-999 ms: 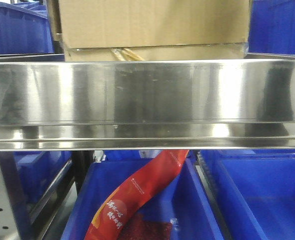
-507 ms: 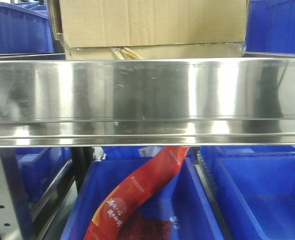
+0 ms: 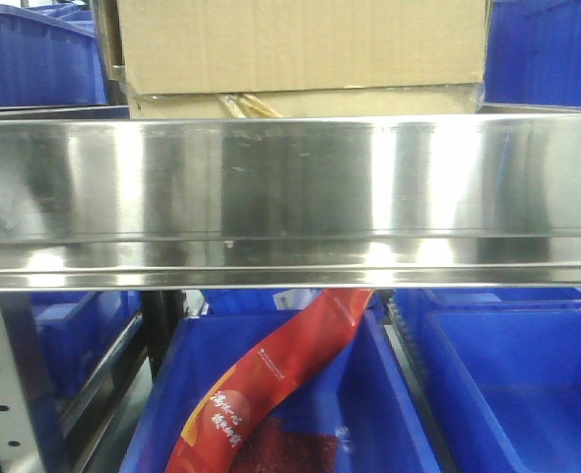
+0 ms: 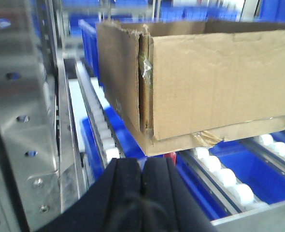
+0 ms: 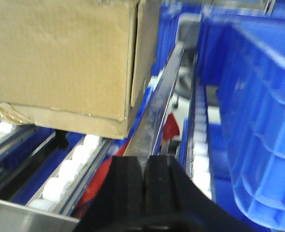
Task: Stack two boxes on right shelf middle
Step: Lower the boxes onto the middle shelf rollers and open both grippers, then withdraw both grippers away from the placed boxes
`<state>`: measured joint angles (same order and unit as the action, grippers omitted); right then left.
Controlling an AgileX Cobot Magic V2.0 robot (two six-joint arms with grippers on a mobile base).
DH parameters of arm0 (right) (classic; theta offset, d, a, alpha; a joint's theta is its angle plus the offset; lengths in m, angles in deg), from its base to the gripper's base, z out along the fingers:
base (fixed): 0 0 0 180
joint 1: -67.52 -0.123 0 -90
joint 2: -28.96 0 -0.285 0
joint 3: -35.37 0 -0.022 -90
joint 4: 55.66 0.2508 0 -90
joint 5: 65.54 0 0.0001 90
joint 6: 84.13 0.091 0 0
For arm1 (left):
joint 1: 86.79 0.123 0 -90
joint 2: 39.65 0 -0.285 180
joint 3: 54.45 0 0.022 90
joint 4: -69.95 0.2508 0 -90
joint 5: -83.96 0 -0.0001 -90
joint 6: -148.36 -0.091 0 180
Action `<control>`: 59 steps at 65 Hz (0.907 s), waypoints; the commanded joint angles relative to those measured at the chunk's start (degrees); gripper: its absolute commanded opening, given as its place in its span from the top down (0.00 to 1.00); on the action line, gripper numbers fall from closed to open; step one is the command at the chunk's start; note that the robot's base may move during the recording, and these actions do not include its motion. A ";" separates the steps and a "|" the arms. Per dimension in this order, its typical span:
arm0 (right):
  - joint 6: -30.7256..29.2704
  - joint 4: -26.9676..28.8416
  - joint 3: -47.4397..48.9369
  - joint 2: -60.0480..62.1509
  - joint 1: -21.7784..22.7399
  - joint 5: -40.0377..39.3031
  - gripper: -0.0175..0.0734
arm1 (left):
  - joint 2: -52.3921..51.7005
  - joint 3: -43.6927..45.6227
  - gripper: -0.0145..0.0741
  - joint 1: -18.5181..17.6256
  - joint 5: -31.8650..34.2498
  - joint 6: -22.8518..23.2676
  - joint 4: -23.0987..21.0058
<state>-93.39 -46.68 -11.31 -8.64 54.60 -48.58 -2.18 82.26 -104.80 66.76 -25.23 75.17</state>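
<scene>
A large brown cardboard box (image 3: 300, 44) stands on the shiny steel shelf (image 3: 290, 187), behind its broad front lip. A thinner cardboard layer (image 3: 369, 101) shows under it; I cannot tell whether that is a second box. In the left wrist view the box (image 4: 215, 82) rests on white rollers, with a torn corner flap and peeling tape. My left gripper (image 4: 142, 166) is shut and empty, just in front of and below its near corner. In the right wrist view the box (image 5: 60, 53) is to the upper left. My right gripper (image 5: 145, 164) is shut and empty, beside its right corner.
Blue plastic bins (image 3: 527, 384) sit on the level below, one holding a red packet (image 3: 271, 384). More blue bins flank the box; a tall one (image 5: 263, 121) is close on the right. A perforated steel post (image 4: 21, 121) stands at the left. White roller tracks (image 5: 70, 169) run under the box.
The front view has shifted slightly, and a screw still shows at the right end of the shelf lip. The box has not visibly moved on the shelf.
</scene>
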 commanded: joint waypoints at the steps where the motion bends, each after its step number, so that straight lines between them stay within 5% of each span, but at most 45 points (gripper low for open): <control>1: -0.47 -0.60 -2.27 3.47 0.19 -2.80 0.98 | -4.18 -2.86 0.96 0.13 2.38 -0.09 0.07; 59: -0.47 -0.60 -3.24 5.99 0.19 -5.78 0.98 | -8.71 -5.26 0.96 1.52 2.87 -0.09 0.08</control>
<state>-93.50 -46.68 -14.45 -2.97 54.60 -52.90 -9.57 77.76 -104.41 68.72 -25.23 75.17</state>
